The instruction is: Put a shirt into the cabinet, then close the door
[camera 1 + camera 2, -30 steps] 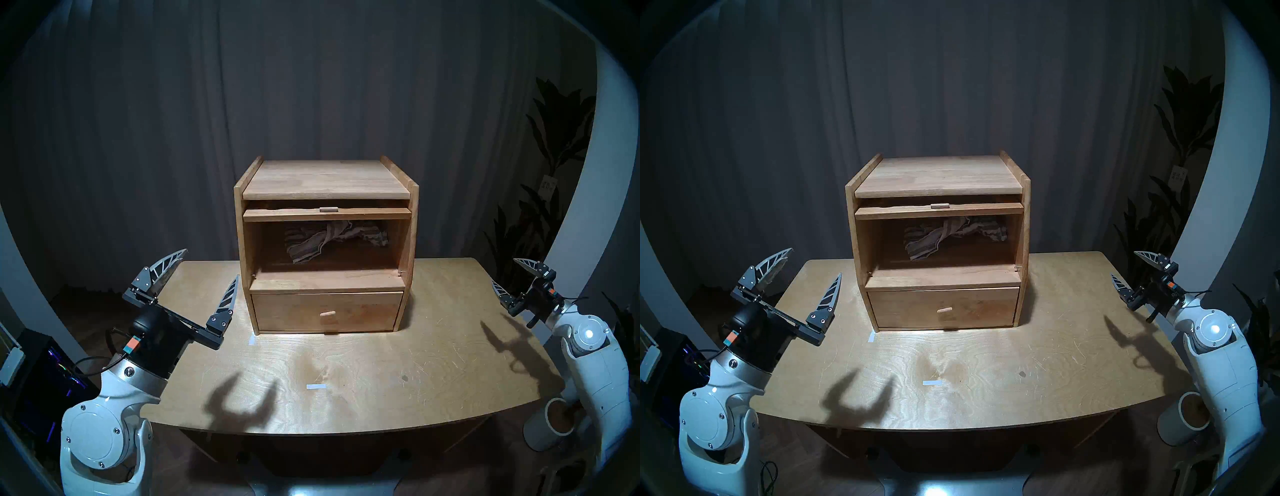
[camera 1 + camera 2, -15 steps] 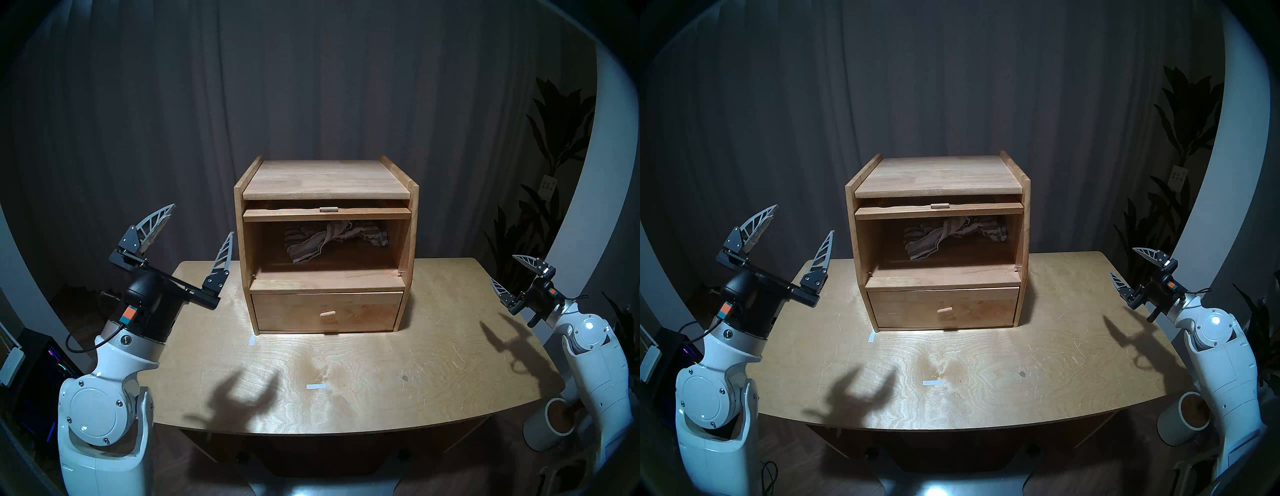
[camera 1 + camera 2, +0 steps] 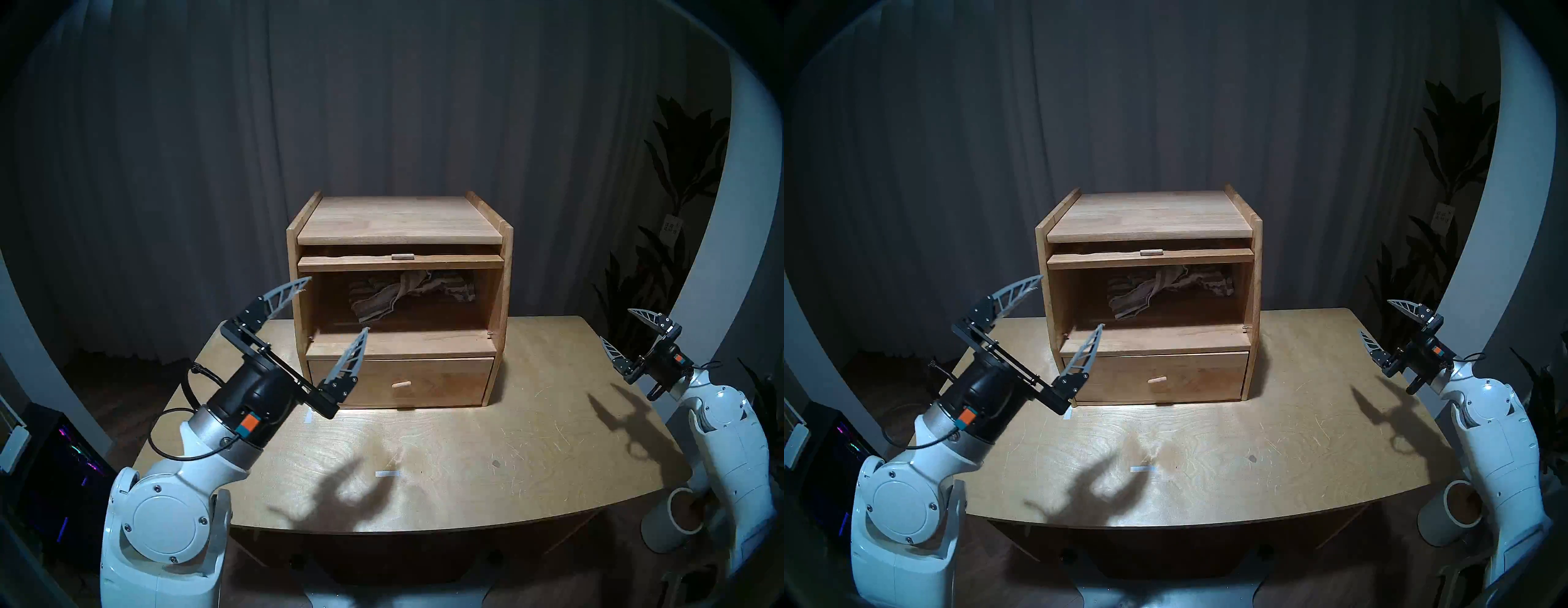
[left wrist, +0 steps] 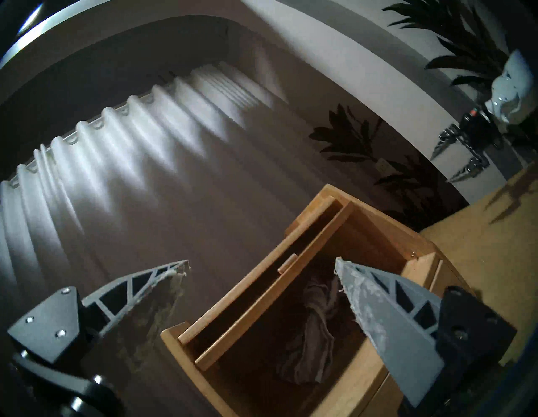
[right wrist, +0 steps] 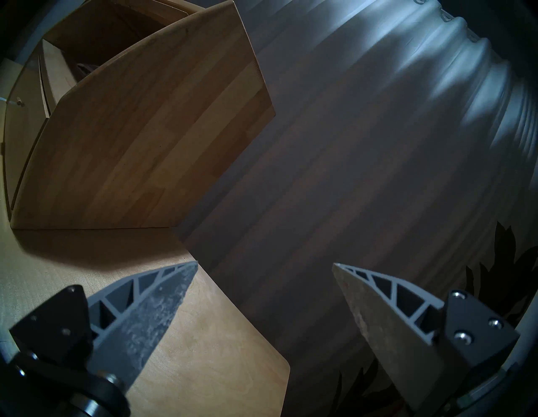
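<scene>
Plywood surface (image 3: 466,446), scuffed, white tape strip (image 3: 387,474) near centre. Left hand (image 3: 337,303) jaws wide, empty, raised just in front of the cabinet (image 3: 399,220); right hand (image 3: 615,325) wide, empty, at the right edge. Shirt (image 3: 407,295) crumpled at the back of the compartment, door (image 3: 401,263) raised under the top. Dark curtain (image 3: 382,106) far, plant (image 3: 679,178) right. Both wrist views show the curtain's hooked top; right wrist view the cabinet's plain side.
</scene>
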You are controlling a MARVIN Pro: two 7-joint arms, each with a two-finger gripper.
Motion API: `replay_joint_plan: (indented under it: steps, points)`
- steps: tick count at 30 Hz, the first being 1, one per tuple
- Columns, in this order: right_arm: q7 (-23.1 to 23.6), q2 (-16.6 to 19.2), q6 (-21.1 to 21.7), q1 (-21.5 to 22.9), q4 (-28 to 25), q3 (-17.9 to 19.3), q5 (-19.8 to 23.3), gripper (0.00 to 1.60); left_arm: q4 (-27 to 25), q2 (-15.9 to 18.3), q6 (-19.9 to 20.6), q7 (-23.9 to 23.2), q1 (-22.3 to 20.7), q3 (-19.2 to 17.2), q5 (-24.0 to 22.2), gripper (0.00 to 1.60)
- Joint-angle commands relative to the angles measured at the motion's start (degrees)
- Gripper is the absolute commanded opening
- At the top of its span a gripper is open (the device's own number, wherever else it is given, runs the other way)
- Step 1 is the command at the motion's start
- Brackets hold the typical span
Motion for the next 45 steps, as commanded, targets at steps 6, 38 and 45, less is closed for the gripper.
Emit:
replay_joint_plan:
  steps: [6,38,45]
  points:
    - [0.2,0.0,-4.4,2.3,1.3,-0.3,0.3,1.60,2.6,0.7,-0.3,1.0,-7.4,2.2,12.0,1.60]
    - [1.6,-0.3,-11.7,5.1,5.2,-1.6,0.4,1.60,13.8,-5.6,11.3,2.3,-26.5,14.2,36.1,1.60]
    - [2.0,-0.5,-15.0,6.4,6.9,-2.1,0.5,1.60,9.0,-5.9,18.0,2.2,-26.4,10.9,41.5,1.60]
